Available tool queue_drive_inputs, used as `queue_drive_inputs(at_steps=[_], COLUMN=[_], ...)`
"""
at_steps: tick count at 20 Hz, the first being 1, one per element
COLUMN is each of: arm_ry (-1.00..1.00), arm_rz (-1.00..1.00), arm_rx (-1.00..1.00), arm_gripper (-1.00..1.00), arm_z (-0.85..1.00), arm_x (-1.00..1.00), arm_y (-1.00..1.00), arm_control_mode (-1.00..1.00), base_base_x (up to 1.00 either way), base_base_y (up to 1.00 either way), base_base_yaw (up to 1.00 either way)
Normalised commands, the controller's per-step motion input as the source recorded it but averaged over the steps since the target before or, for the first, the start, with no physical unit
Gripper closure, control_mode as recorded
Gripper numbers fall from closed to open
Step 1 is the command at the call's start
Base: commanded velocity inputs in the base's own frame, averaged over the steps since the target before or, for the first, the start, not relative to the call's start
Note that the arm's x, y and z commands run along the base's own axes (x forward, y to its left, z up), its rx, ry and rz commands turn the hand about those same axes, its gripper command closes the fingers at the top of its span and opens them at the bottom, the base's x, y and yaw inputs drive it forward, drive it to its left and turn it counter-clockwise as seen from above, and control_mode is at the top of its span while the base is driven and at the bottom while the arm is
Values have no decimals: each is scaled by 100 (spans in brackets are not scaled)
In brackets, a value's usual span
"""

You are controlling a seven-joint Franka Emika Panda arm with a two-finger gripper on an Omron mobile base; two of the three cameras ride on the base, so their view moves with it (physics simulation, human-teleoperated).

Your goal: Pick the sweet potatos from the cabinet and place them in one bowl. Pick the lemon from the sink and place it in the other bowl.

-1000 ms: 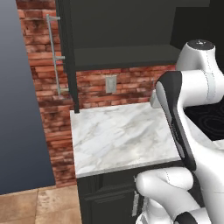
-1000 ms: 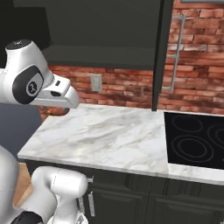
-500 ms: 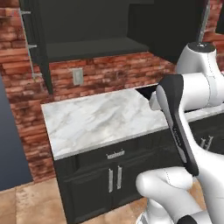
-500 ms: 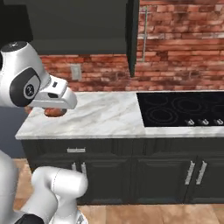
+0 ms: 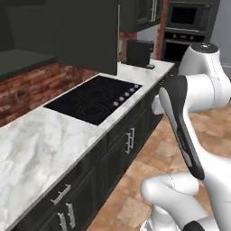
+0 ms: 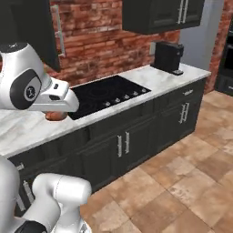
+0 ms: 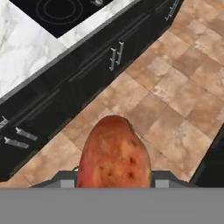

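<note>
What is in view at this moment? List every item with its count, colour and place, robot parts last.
sweet potato: one, reddish-brown, held in the gripper above the floor
cooktop: one, black, set into the counter
counter: one, white marbled top over dark base cabinets
coffee machine: one, black, at the counter's far end
wall cabinets: dark charcoal, above the counter
brick wall: red, behind the cooktop
built-in oven: one, black, beyond the counter's end
floor: brown tiles, in front of the cabinets
arm: one, white with dark joints
gripper: one, shut on the sweet potato
</note>
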Motion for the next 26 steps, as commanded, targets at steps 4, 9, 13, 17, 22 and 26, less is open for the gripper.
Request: queue_drive_inputs(at_steps=[4, 9, 13, 17, 22, 26], arm_ry=[0, 0, 0, 0, 0, 0], arm_rz=[0, 0, 0, 0, 0, 0], arm_rx=[0, 0, 0, 0, 0, 0], arm_gripper=[100, 100, 100, 100, 100, 100], arm_z=[0, 0, 0, 0, 0, 0], arm_x=[0, 0, 0, 0, 0, 0], arm_y=[0, 0, 0, 0, 0, 0], arm_control_mode=[100, 100, 100, 100, 100, 100], base_base_x=[0, 0, 0, 0, 0, 1], base_base_y=[0, 0, 0, 0, 0, 16], base_base_yaw=[-100, -100, -100, -100, -100, -96])
